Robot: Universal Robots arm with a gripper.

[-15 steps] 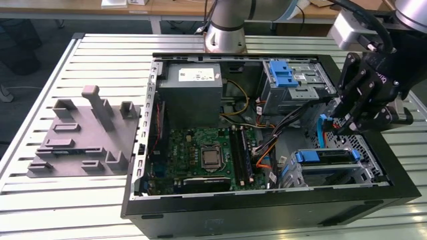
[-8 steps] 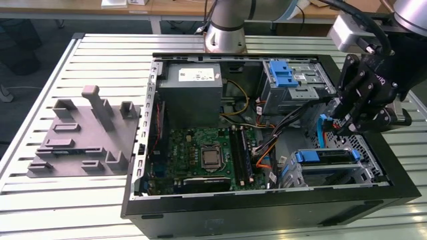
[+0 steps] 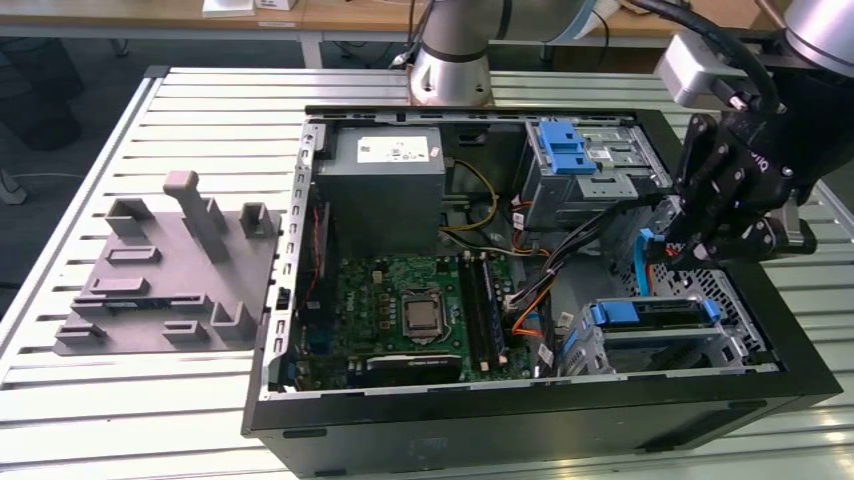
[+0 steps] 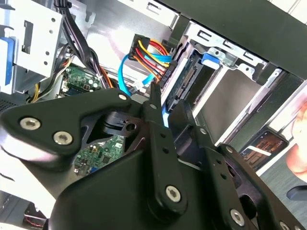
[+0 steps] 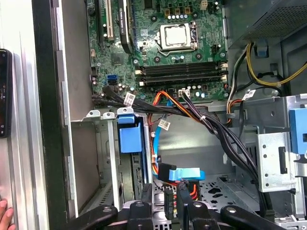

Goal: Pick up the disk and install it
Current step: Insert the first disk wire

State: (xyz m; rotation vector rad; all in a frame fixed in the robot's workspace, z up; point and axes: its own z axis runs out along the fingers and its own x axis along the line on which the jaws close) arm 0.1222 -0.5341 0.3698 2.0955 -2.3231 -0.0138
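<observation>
My black claw (image 3: 671, 258) is part shut at the loose cable plugs inside the open black computer case (image 3: 534, 420), by the case wall nearest the slatted surface's (image 3: 134, 400) edge on the exterior view's right. Room is tight: silver drive cage with blue latch (image 3: 731, 300) just beside, black cable bundle (image 5: 216, 128) near. Red-and-yellow wires (image 4: 149, 51) run to a loose black plug.
</observation>
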